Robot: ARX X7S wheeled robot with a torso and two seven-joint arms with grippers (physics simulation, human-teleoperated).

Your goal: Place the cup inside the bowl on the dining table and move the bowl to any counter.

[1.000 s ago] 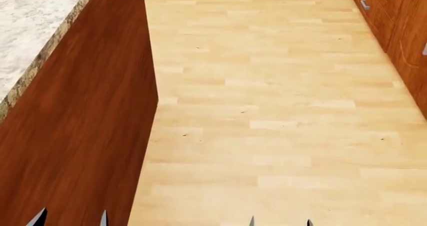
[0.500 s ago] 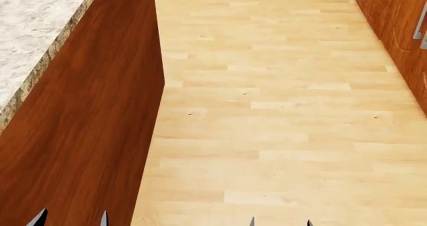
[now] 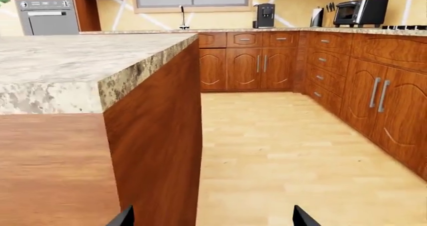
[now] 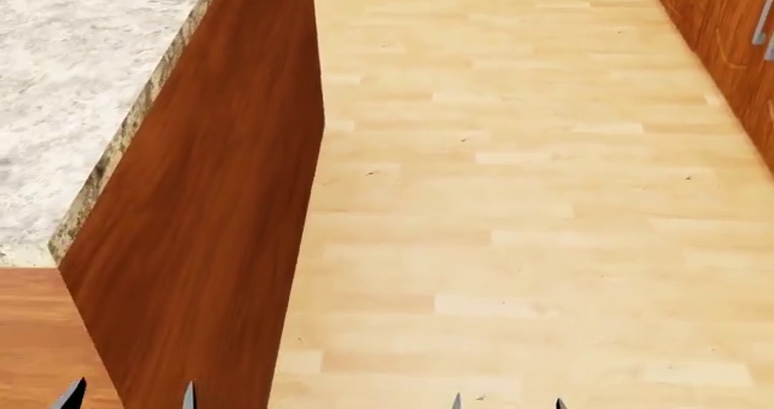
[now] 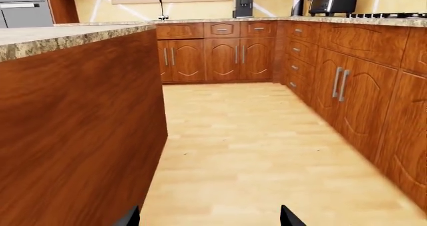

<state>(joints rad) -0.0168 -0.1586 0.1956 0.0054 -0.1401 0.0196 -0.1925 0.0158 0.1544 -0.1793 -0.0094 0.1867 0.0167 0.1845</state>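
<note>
The cup and the bowl are out of view in all three views. The dining table [image 4: 72,110], a pale speckled top on dark wood panels, fills the head view's left; it also shows as a slab [image 3: 73,60] in the left wrist view and as a thin edge [image 5: 67,35] in the right wrist view. The counter [image 3: 280,30] [image 5: 220,20] runs along the far yellow wall and down the right side. Only the dark fingertips of my left gripper [image 4: 130,398] [image 3: 213,218] and right gripper [image 4: 509,402] [image 5: 210,218] show, spread wide and open with nothing between them.
Light wood floor [image 4: 508,200] forms an aisle between the table's wood side panel [image 4: 217,228] and brown cabinets [image 4: 738,55] on the right. On the counter stand a coffee machine [image 3: 264,15], a toaster oven [image 3: 360,11] and a tap [image 3: 181,16]. A wall oven [image 3: 47,15] is far left.
The head view has shifted: the table now takes more of the left side and its near corner has come into view. The cabinets slid toward the right edge. Both grippers' fingertips look unchanged.
</note>
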